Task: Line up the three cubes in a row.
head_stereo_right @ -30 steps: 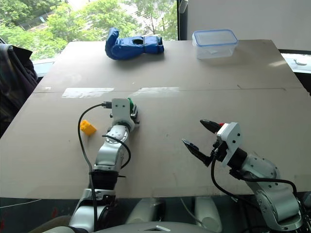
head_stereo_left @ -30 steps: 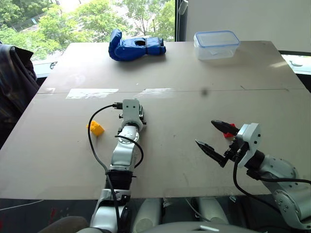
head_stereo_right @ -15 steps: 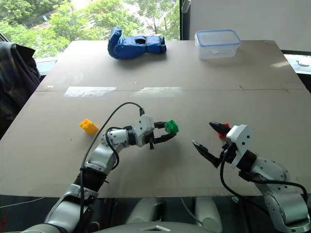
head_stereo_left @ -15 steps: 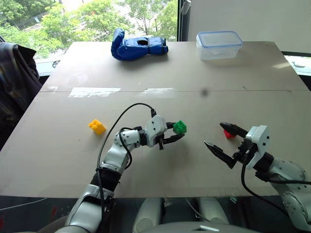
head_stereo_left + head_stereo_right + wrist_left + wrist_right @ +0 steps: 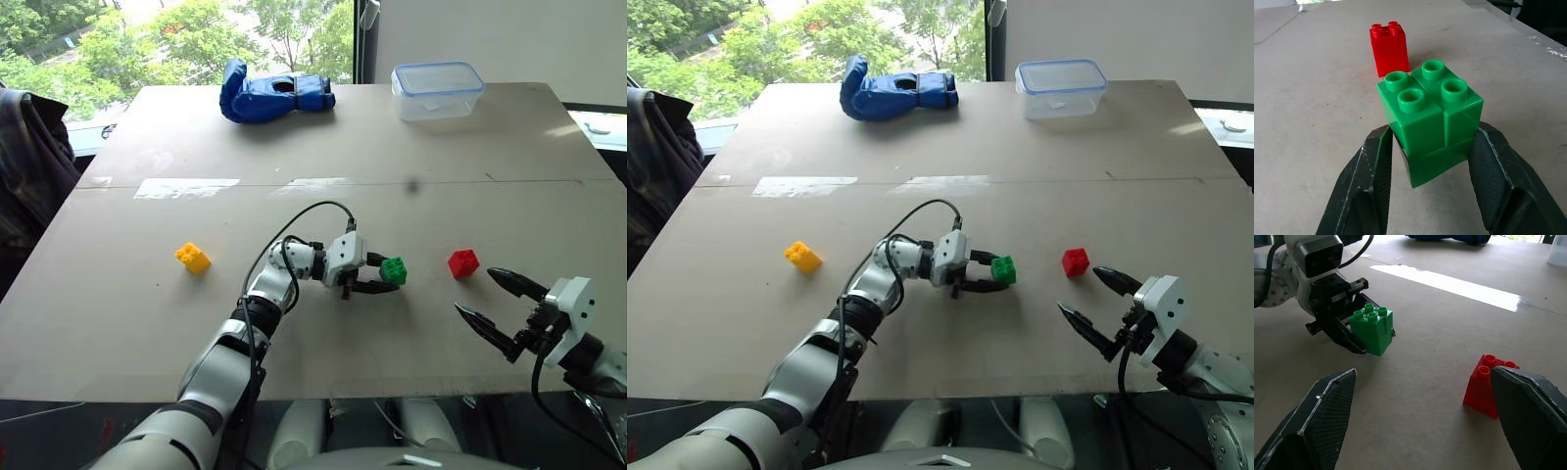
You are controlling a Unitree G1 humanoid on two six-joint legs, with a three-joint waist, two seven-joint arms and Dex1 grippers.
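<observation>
While the small green studded plastic cube (image 5: 395, 270) is clamped between the two black fingers of the left pincer (image 5: 382, 275) just above the brown counter (image 5: 294, 147), the small red studded plastic cube (image 5: 463, 262) is seen resting nearby on the robot's right. The right pincer (image 5: 494, 307) is held wide apart and empty near the front edge. The small yellow studded plastic cube (image 5: 193, 258) is found well apart on the left.
</observation>
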